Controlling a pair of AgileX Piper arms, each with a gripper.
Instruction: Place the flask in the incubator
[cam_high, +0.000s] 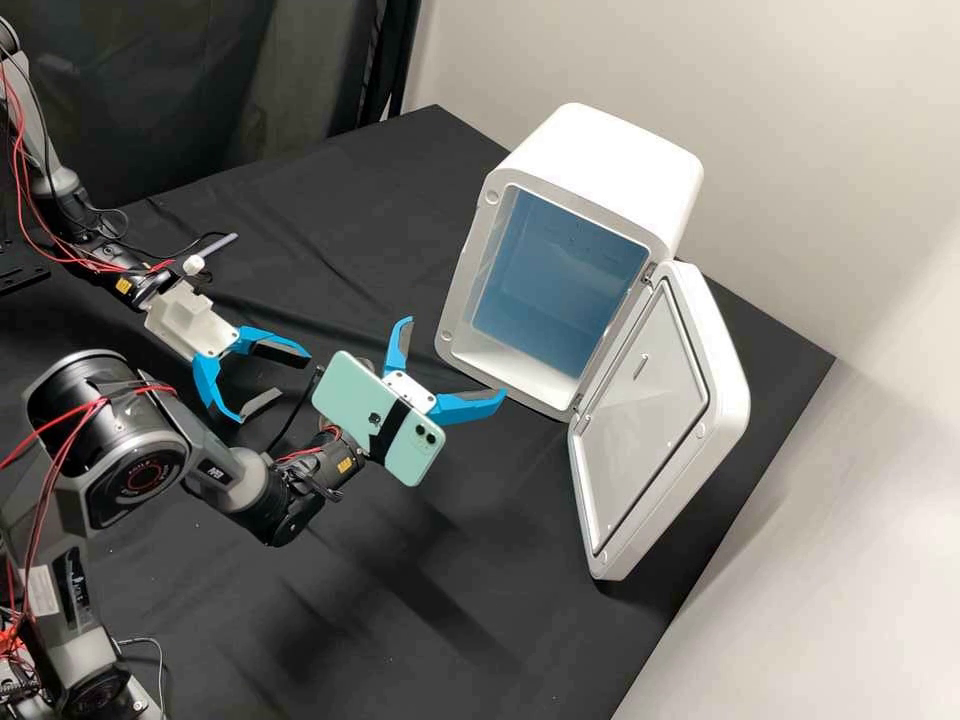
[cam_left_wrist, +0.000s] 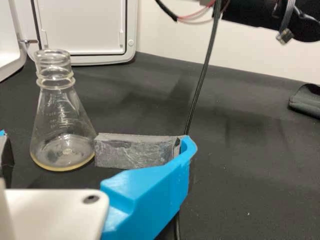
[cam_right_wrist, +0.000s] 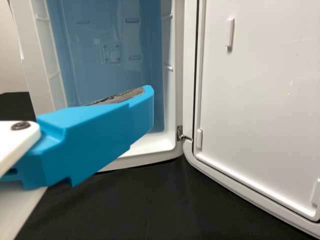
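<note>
We see the flask (cam_left_wrist: 61, 117) standing upright just beyond our left gripper (cam_high: 292, 373), fingers spread; the right gripper (cam_high: 453, 360), also spread, faces the incubator (cam_high: 600, 170).

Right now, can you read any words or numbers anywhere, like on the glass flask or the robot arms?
No text here can be read.
flask: faint measuring marks on the glass, too blurred to read.
arm joint: red print around the ring, too small to read.
incubator: no words or numbers seen on it.
</note>
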